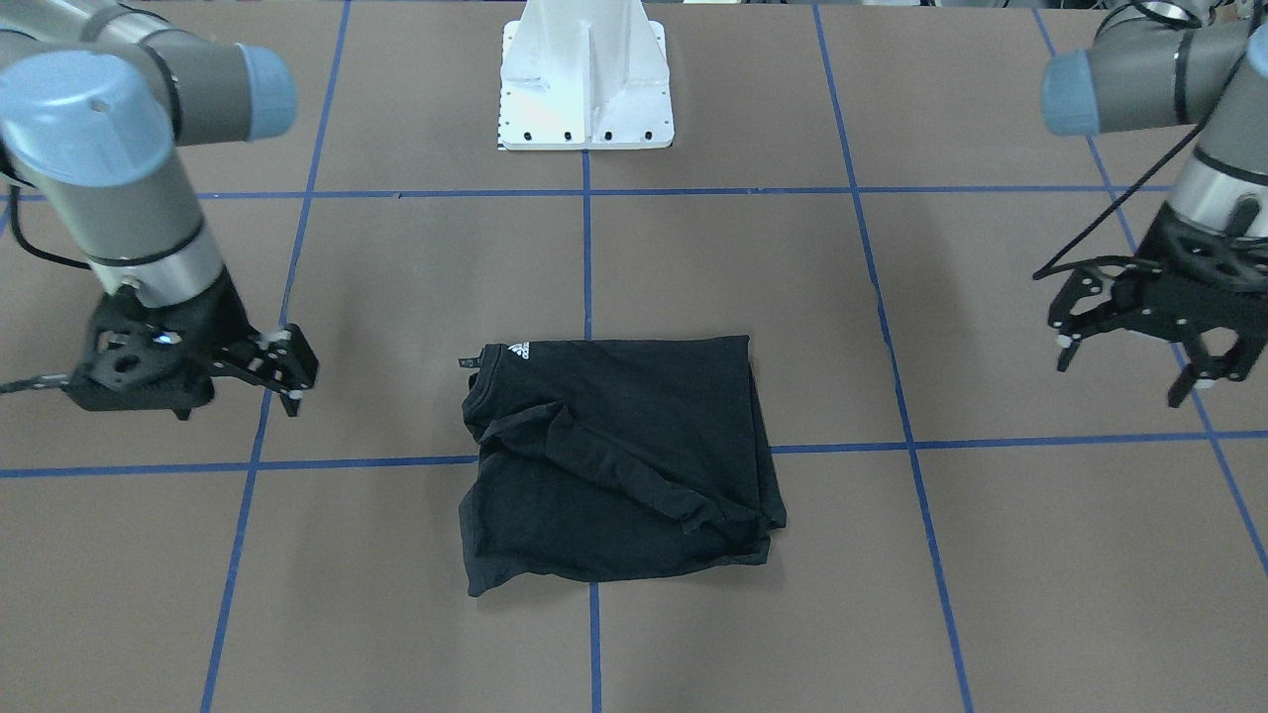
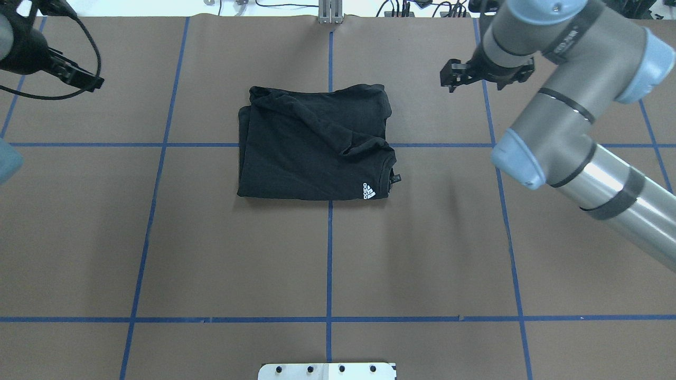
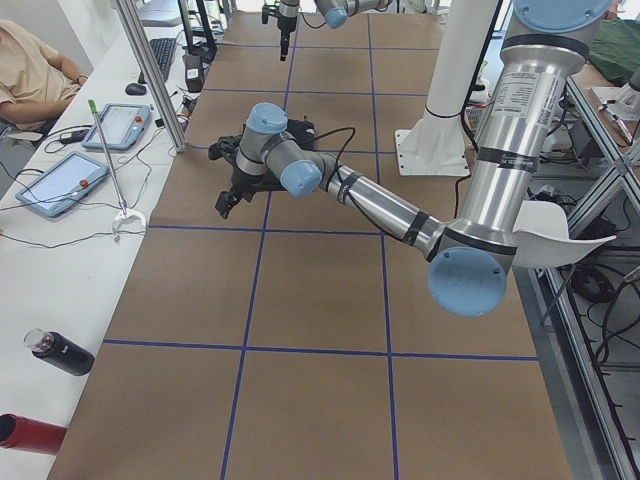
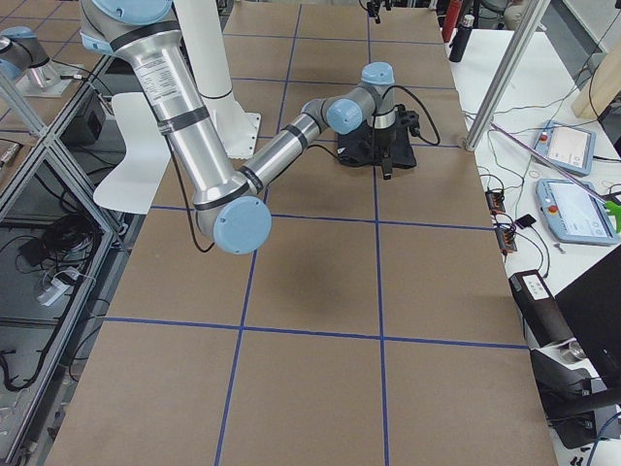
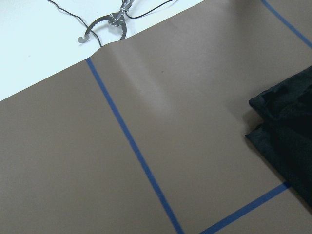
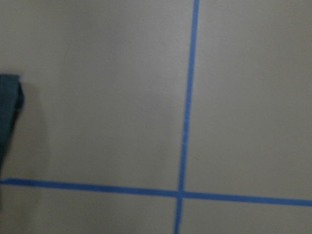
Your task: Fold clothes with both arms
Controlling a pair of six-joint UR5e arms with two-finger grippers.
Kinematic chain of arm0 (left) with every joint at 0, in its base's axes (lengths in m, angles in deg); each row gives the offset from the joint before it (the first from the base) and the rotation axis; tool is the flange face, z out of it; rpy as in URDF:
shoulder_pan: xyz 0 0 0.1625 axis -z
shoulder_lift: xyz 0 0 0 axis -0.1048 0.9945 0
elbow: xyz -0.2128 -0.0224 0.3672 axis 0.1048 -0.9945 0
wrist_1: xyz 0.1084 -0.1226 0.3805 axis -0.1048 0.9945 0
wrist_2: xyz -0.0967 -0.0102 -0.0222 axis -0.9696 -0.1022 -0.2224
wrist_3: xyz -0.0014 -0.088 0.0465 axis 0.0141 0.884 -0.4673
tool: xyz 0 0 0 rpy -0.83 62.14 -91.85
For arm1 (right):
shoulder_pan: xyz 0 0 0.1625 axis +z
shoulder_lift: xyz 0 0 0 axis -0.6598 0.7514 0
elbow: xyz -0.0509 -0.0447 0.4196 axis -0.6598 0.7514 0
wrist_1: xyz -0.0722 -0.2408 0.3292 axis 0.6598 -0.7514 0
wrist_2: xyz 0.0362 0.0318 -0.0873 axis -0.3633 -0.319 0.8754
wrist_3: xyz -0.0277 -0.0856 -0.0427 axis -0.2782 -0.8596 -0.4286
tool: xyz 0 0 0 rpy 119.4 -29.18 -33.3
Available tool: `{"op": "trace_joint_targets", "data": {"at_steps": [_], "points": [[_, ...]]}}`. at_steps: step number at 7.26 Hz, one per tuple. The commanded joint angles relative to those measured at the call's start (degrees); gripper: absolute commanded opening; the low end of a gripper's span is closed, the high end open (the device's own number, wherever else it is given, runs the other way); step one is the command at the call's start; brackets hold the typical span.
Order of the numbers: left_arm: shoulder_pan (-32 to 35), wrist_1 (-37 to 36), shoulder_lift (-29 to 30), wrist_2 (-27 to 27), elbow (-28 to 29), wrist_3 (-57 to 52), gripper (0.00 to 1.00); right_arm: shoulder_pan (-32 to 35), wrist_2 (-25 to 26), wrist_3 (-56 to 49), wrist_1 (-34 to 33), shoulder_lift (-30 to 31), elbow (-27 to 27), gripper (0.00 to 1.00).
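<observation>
**Folded T-shirt lies mid-table, both hands apart from it**

The black T-shirt lies on the brown table, folded into a rough rectangle with some loose creases across its top layer. It sits over a crossing of the blue tape lines. Its small white logo shows at the corner nearest the robot, just beside the collar.

The left hand hangs off to the robot's left of the shirt, well apart from it. Its fingers are spread and hold nothing. The right hand is on the opposite side, also clear of the cloth, with its fingers parted and empty.

The left wrist view catches only a corner of the shirt at its right edge, and the right wrist view a dark sliver at its left edge. The white pedestal base stands behind the shirt
</observation>
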Motion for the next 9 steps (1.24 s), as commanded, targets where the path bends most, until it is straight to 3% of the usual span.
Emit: {"op": "trace_joint_targets", "data": {"at_steps": [1,3,5,7,9], "points": [[8.3,-10.8,-3.9,-1.7,2.3,-7.7,1.00,9.2,-10.1,-16.6,-0.6,13.8,-2.1,1.00],[16.1,-17.5,-4.3,-2.0,6.7,-17.7,1.00,20.9,-10.3,-37.6,-0.7,23.9,0.6,1.00],[22.7,-20.9,-6.0,-3.0,9.0,-24.5,1.00,30.1,-10.3,-50.9,-0.4,25.8,10.5,1.00],[26.5,-20.5,-14.1,-15.9,7.8,-24.4,1.00,30.8,-9.9,-50.6,0.1,26.1,13.5,1.00],[26.2,-20.4,-16.4,-23.9,7.8,-21.3,1.00,31.2,-10.0,-50.5,-0.4,26.3,13.6,1.00]]}}
